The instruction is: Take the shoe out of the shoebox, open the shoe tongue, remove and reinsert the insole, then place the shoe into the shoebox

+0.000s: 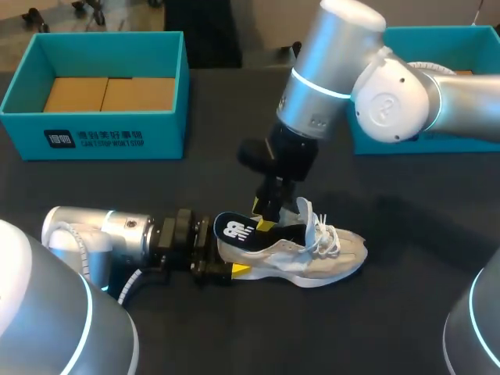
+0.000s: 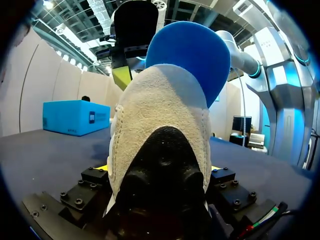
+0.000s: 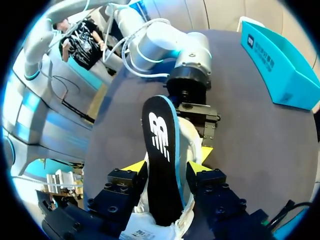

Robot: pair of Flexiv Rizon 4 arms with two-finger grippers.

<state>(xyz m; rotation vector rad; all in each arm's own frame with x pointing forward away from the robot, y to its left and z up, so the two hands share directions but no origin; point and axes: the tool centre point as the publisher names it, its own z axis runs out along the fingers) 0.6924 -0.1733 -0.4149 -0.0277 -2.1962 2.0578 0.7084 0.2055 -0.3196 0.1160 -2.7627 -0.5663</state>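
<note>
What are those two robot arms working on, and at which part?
The left fingers clamp the shoe at its heel. The right fingers are part open around the insole's two long edges, where it sticks out of the shoe.

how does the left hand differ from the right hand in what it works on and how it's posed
The left hand lies low along the table, coming in sideways; the right hand comes down from above. The left hand is shut on the heel of the shoe; the right hand is part open around the insole, which sticks up out of the shoe. Both have yellow tips and work at the heel end.
</note>
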